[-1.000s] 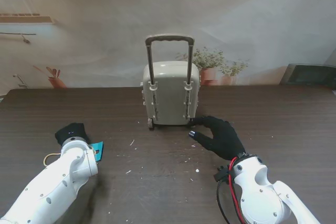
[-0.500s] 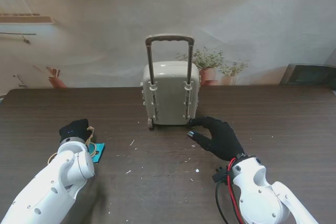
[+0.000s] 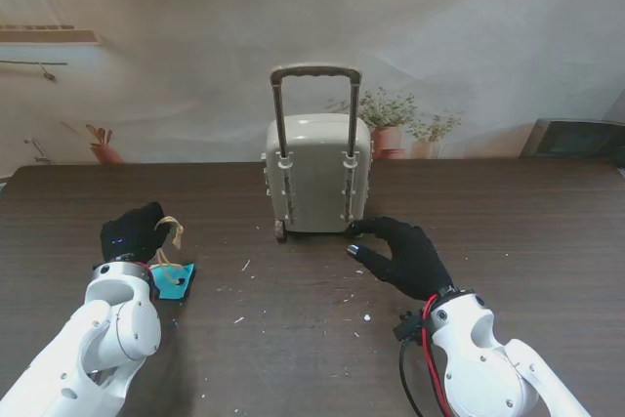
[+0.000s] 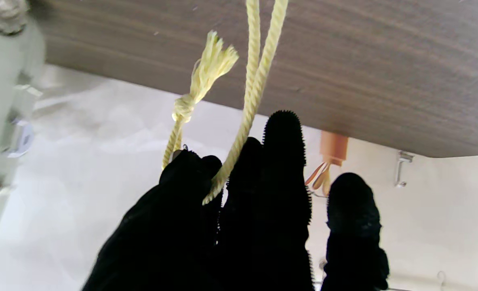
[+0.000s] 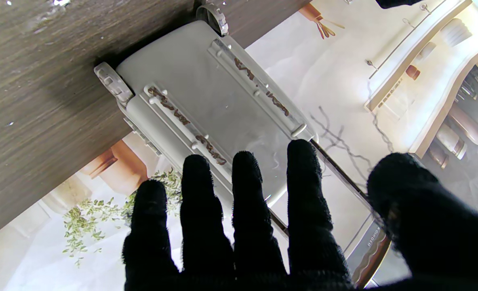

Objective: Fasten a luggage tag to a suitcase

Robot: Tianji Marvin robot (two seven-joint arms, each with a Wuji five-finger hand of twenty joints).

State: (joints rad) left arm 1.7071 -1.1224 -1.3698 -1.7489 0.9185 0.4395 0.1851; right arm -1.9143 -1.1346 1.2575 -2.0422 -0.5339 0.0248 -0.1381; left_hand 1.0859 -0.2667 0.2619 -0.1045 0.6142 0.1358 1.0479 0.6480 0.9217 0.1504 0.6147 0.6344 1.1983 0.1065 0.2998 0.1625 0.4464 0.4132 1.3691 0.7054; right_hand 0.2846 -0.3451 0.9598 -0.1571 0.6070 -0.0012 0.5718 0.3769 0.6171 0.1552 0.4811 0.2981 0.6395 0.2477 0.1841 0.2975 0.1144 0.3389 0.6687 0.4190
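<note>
Lifted now, left hand (image 3: 132, 232) pinches the tag's cord (image 3: 172, 229); right hand (image 3: 405, 252) spread.

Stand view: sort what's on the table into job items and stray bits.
Job items: suitcase with raised handle; teal luggage tag; its yellow cord, held by the left hand; right hand beside the suitcase.

Stray: pale crumbs on the table.

Dark wood-grain table (image 3: 547, 231); pale suitcase (image 3: 317, 178) upright mid-table on wheels; white specks (image 3: 293, 300) scattered nearer me
</note>
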